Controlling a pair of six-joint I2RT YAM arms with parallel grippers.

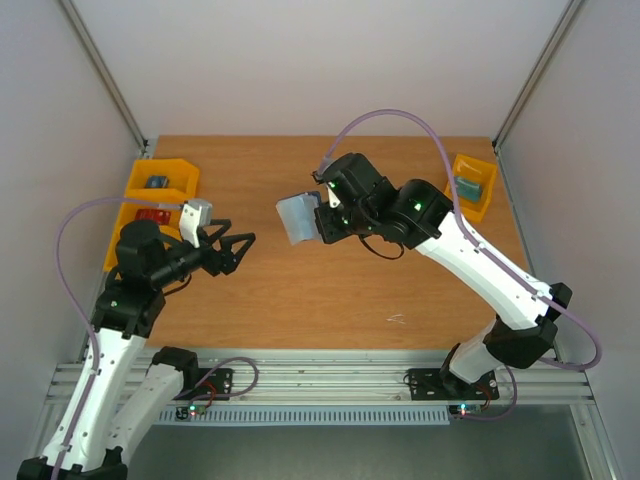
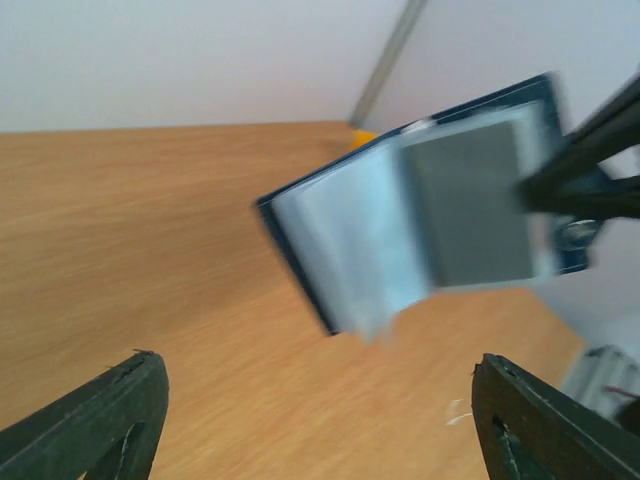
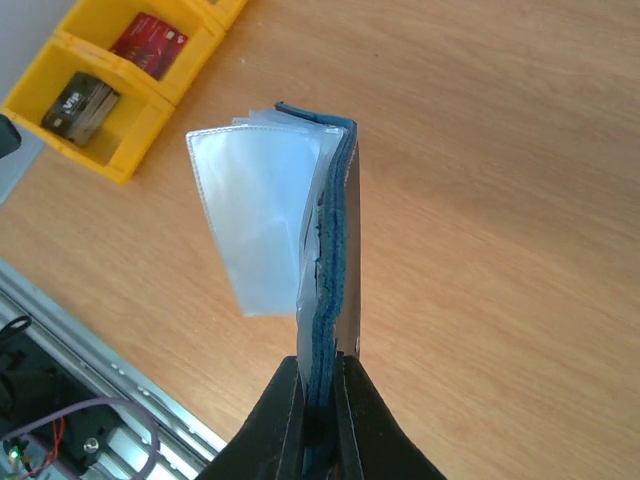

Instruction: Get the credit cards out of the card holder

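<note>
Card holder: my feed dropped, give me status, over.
Right gripper shut on card holder, held above table. Left gripper open, empty. Grey card inside. Nothing between them.

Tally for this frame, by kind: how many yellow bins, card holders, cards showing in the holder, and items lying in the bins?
Yellow bins: 4 (three left, one right)
Card holder: 1
Grey card showing in the holder: 1
Items in the bins: 4, one each: red, dark, bluish, teal
Total: 10
</note>
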